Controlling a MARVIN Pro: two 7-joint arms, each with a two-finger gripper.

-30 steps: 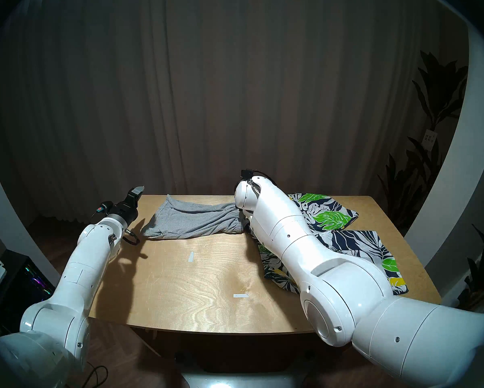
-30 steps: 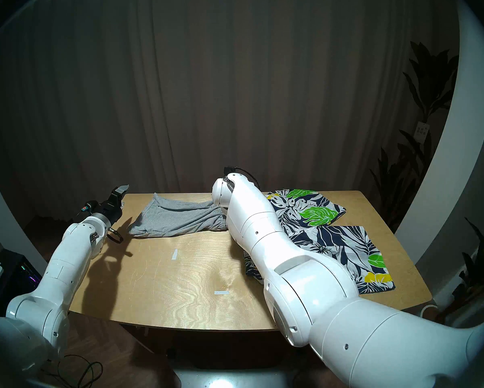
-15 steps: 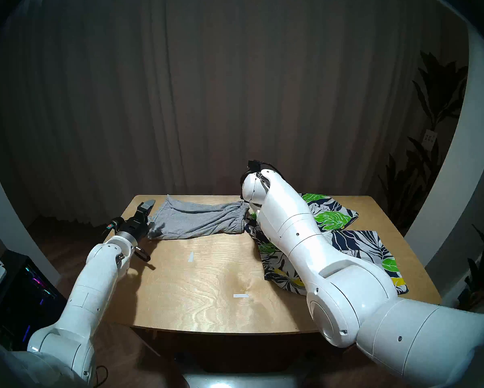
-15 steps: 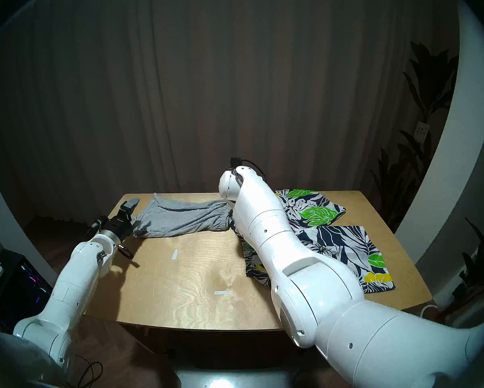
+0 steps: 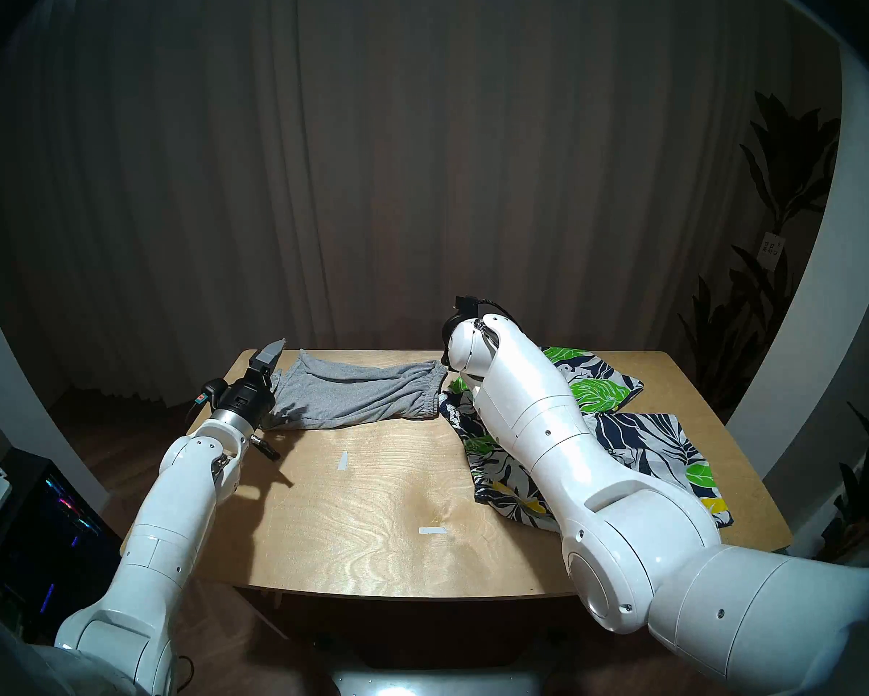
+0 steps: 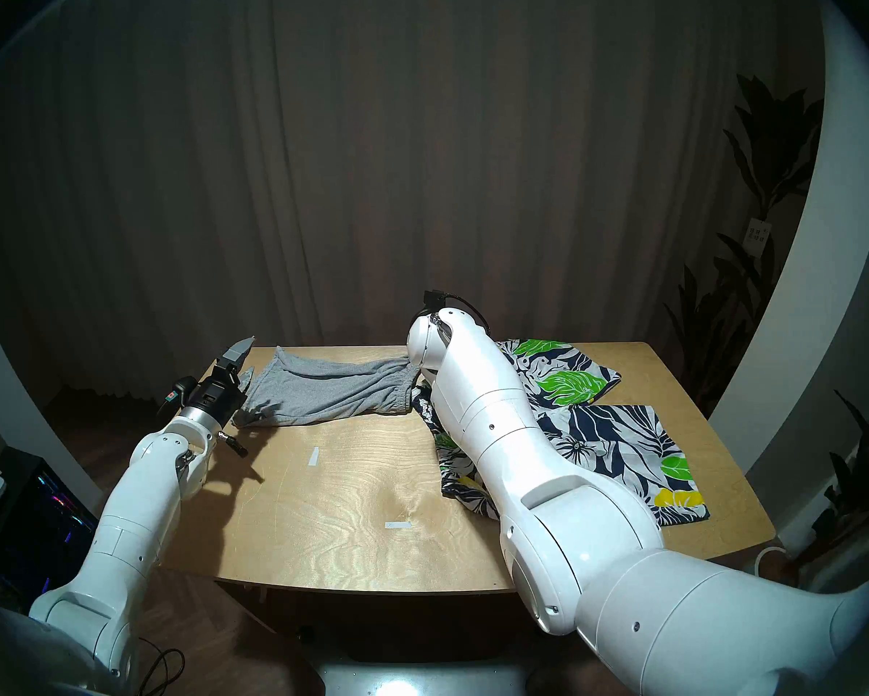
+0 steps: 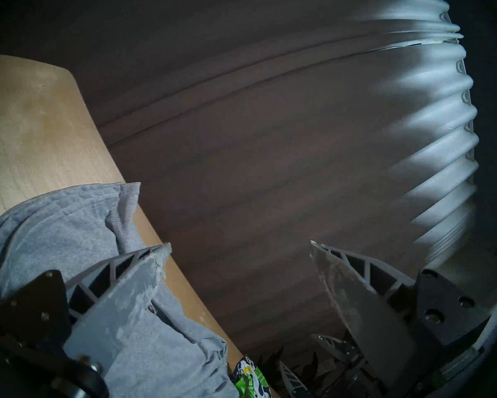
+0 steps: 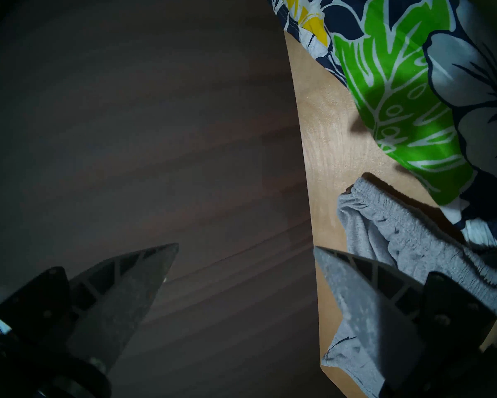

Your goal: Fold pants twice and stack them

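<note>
I count one wooden table, two arms, two pairs of shorts and two small strips of pale tape on the bare wood.

The floral shorts are the bigger spread: navy and white with green and yellow leaves, lying flat on the table's right side, both legs fanned out toward the right edge and the waist end toward the middle, partly hidden under my right arm.

The grey shorts lie along the far edge on the left half, long axis running left to right across the table. The gathered elastic waistband points right and ends just beside the floral pair; the leg hems point left, toward my left arm.

My left end effector sits at that left hem end with its fingers spread wide and nothing between them; one finger lies over the grey cloth, the other hangs past the table's far edge.

My right end effector is also spread wide and empty, at the far edge by the grey waistband, one finger above the cloth there
</note>
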